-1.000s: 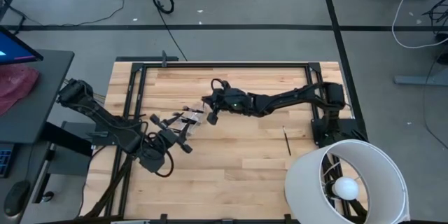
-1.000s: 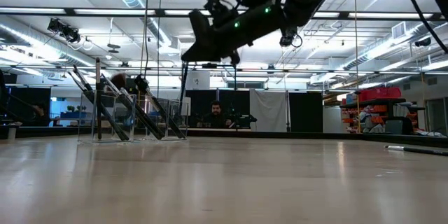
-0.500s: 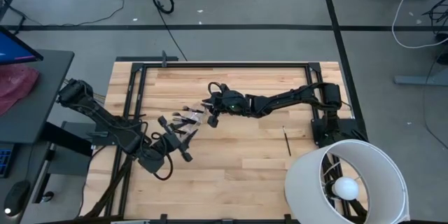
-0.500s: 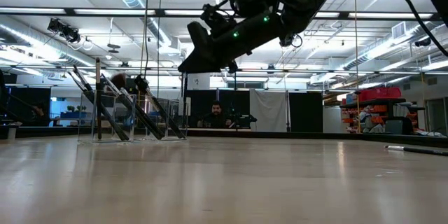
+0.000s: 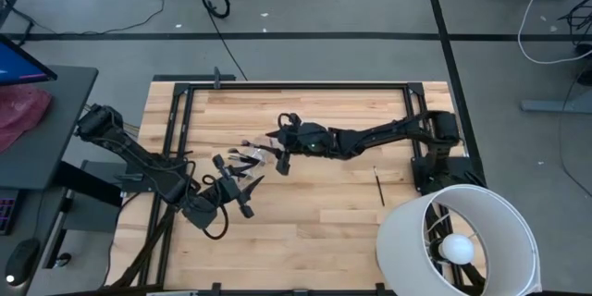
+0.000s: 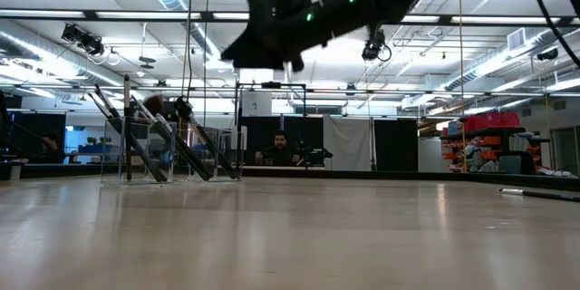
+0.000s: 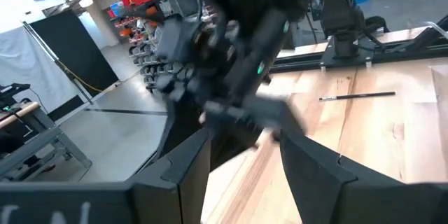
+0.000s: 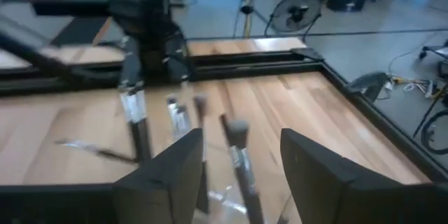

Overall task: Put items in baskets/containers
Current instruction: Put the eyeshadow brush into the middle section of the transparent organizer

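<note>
The right arm's dark two-finger gripper hangs at the centre of the high view, fingers apart with nothing between them, directly above the small clear plastic container; in the right wrist view its two fingers frame the dark-handled, silver-ferruled makeup brushes leaning upright inside that container. The step in hand looks like a release: a brush appears just delivered, the gripper empty over the container.

The left arm's dark gripper waits in the lower-left part of the high view, just below the container, fingers spread and holding nothing; its wrist view looks between its own fingers toward the other arm.

One thin dark brush lies alone on the wood, right of centre in the high view, well apart from the container; it shows as a dark stick at the far right of the low view. The next move probably calls for the right arm to swing toward it, settle its fingers across the narrow handle and close low against the surface.

The pale wooden slatted table sits in a black frame; a big white cylindrical lamp shade fills the lower right. Beyond lies grey floor with cables; the low view shows a ceiling-lit hall and a distant seated person.
</note>
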{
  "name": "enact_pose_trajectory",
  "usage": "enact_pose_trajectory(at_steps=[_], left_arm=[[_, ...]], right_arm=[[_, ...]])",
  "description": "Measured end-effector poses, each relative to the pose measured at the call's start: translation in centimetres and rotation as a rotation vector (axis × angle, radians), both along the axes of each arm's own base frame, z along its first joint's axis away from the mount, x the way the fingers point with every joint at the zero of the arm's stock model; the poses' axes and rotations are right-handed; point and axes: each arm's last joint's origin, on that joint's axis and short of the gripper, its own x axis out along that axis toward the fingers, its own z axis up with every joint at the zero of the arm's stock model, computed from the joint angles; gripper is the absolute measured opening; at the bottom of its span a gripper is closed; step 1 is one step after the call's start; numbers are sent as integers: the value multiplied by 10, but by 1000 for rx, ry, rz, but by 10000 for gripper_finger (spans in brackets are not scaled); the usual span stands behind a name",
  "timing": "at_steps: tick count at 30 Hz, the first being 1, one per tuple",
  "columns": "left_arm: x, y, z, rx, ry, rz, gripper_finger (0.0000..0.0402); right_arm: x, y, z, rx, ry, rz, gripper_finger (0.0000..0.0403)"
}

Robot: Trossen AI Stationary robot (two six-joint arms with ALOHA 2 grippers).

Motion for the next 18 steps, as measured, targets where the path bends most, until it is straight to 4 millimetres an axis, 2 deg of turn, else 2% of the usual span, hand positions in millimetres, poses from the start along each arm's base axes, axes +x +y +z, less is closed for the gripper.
enact_pose_trajectory(at_steps=[4,9,15,18], left_arm=[[0,0,0,0,0,0,177],[0,0,0,0,0,-1,177],[0,0,0,-1,-1,0,177],[0,0,0,-1,-1,0,177]], right_arm=[[-17,18,20,-11,86,45,194],[-51,41,40,102,264,37,182],[-88,58,29,153,536,-235,174],[-106,60,20,255,652,-406,174]])
